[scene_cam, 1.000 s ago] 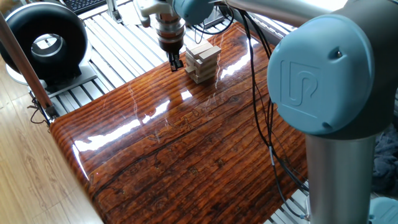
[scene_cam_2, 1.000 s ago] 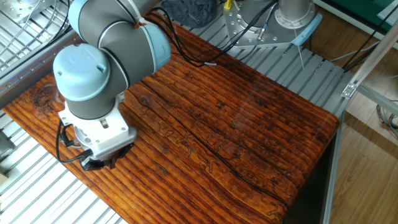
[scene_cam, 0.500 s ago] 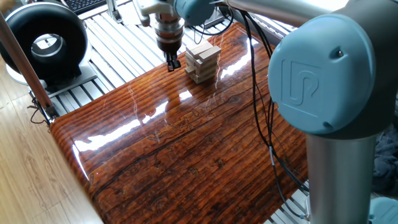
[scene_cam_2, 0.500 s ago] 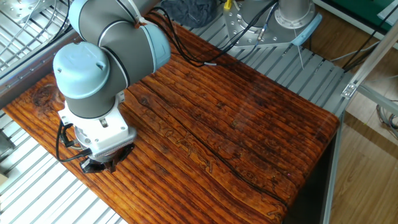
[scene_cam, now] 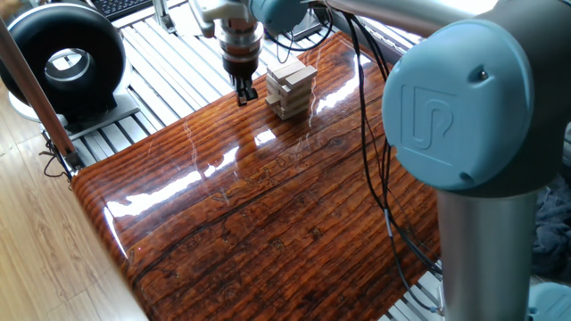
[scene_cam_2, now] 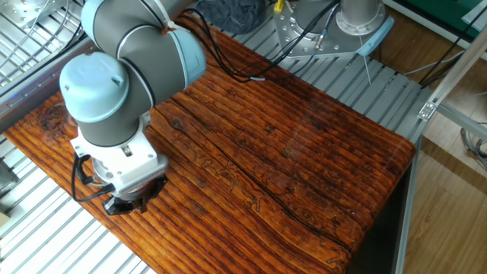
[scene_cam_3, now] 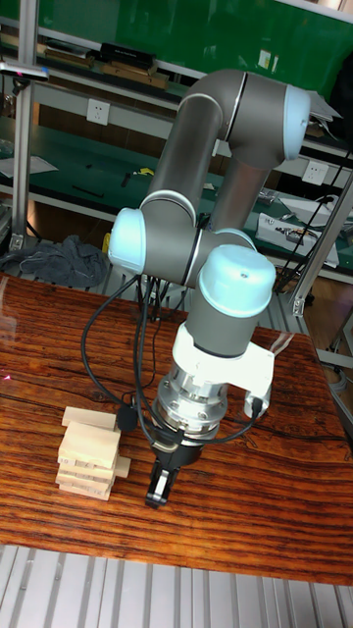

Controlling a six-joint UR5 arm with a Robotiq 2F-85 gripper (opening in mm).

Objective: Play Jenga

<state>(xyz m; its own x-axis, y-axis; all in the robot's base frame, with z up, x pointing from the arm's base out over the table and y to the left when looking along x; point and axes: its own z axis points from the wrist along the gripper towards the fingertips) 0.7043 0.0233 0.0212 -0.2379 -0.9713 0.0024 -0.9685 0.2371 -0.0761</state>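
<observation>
The Jenga tower of pale wooden blocks stands near the far edge of the dark striped tabletop. In the tall fixed view the tower has one block poking out a little on its right side, toward the gripper. My gripper points straight down just left of the tower, close to it but apart. Its fingers are shut together with nothing between them, tips just above the wood. In the other fixed view the wrist hides the tower.
A black round fan-like unit sits on the slatted metal frame left of the table. Cables hang along the arm over the table's right side. The table's far edge lies just behind the tower.
The gripper has slid a little to the left, away from the tower's side. The tower has not moved.
</observation>
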